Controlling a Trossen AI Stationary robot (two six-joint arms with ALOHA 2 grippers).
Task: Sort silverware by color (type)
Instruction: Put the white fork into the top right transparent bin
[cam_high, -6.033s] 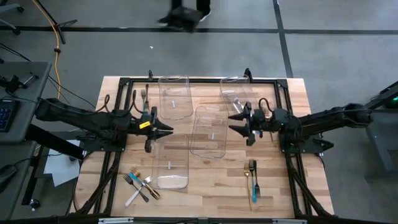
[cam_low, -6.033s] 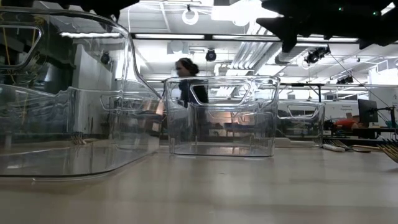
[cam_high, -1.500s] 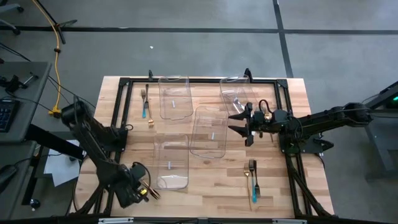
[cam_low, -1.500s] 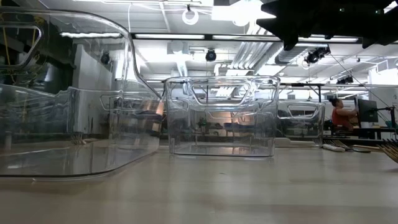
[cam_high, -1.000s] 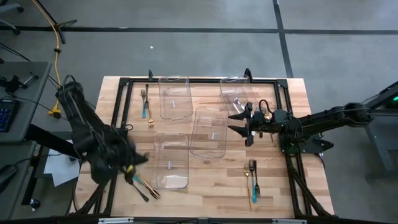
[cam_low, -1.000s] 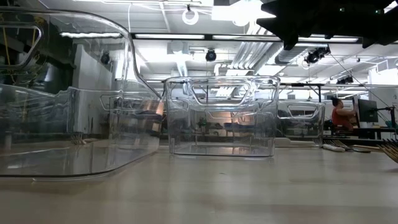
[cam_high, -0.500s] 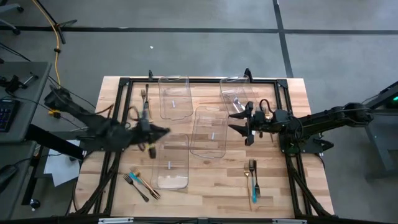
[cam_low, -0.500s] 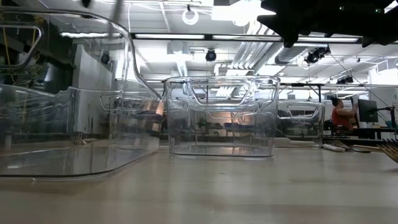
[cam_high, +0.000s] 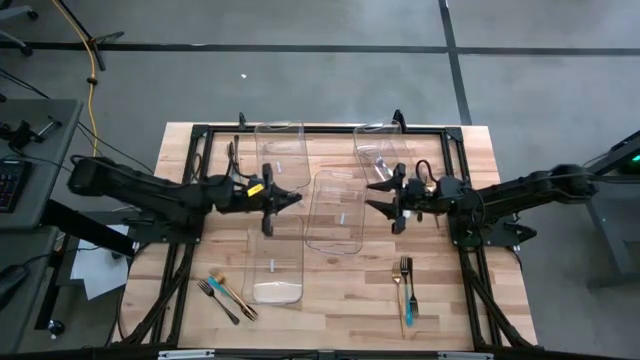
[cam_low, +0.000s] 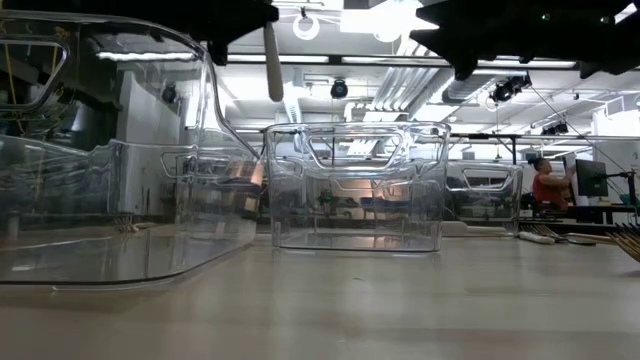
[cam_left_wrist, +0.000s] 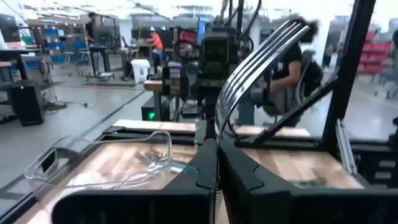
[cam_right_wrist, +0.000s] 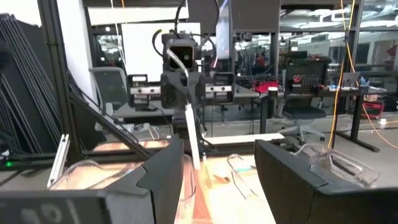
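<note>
My left gripper (cam_high: 278, 200) reaches from the table's left to the gap between two clear bins and is shut on a fork (cam_left_wrist: 255, 59) with silver tines and a white handle (cam_low: 272, 62). My right gripper (cam_high: 383, 197) hangs open and holds nothing, right of the middle bin (cam_high: 337, 210). More silverware lies flat on the table. Dark, gold and teal-handled pieces (cam_high: 225, 297) are at the near left. A gold fork and a teal-handled one (cam_high: 404, 285) are at the near right. One fork (cam_high: 231, 152) is at the far left. My left gripper pinches the fork between its two fingers, just below the tines (cam_left_wrist: 219, 134). The fingers run level, from the table's left, across the fork. The fork stands upright and clear of the table, tines curving up above the fingers and the white handle (cam_right_wrist: 191, 140) hanging below.
Several clear plastic bins stand on the wooden table: far left (cam_high: 280, 155), far right (cam_high: 380, 150), middle, and near left (cam_high: 275, 258). The far right bin has something shiny in it. A black frame (cam_high: 320, 128) borders the table. A person (cam_low: 548, 185) sits far off in the room.
My left gripper has swung from the near left corner toward the far side and the right, to the middle of the table. It stayed shut on the white-handled fork, carrying it clear of the table. The wrist has rolled, so the fork now stands upright.
</note>
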